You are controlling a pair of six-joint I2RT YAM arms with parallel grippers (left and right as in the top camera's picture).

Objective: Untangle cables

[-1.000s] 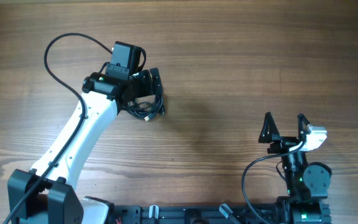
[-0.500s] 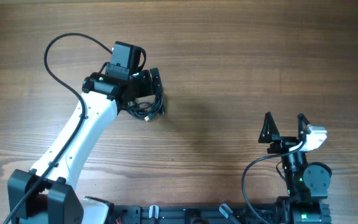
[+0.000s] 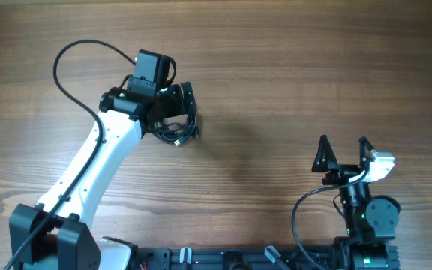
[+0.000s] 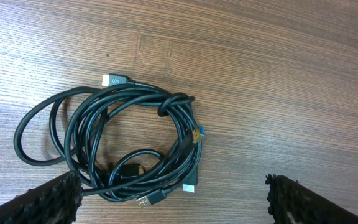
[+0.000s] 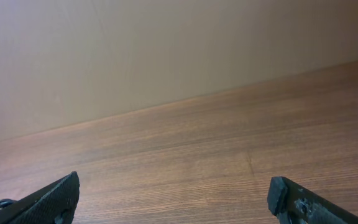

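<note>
The cables (image 4: 174,102) are thin black cords wound into one loose coil on the wooden table (image 4: 278,74), and a loop wraps round the bundle at its top right. A metal-tipped plug (image 4: 108,79) sticks out at the upper left, and a blue-tipped plug (image 4: 196,132) lies on the right side. My left gripper (image 4: 173,190) hangs open right above the coil's near edge, with one finger on either side and nothing held. In the overhead view the coil (image 3: 177,133) shows partly under that gripper (image 3: 177,112). My right gripper (image 3: 343,142) stands open and far off at the lower right.
The thick black wire (image 3: 70,60) of the left arm loops out over the table to the left. The right wrist view shows bare wood (image 5: 191,143) and a plain wall (image 5: 166,50) beyond the open gripper (image 5: 173,190), and a bit of black cable at the lower left.
</note>
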